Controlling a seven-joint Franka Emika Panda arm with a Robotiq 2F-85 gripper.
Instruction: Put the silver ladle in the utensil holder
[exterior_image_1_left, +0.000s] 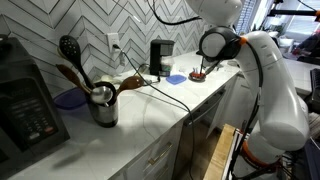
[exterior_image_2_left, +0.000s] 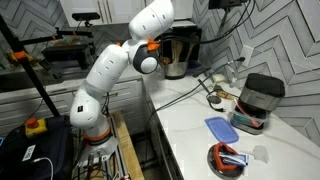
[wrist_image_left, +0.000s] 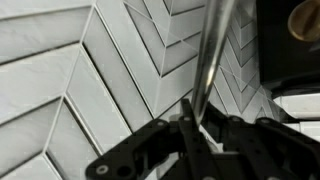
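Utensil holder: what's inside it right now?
A black slotted spoon and wooden spoons stick out of the utensil holder; their lower ends hide behind its steel wall.

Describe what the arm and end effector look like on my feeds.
The glossy white robot arm has fat rounded segments and a black joint ring edged in orange. In the wrist view the black end effector shows bare linkage bars. No markings are legible.
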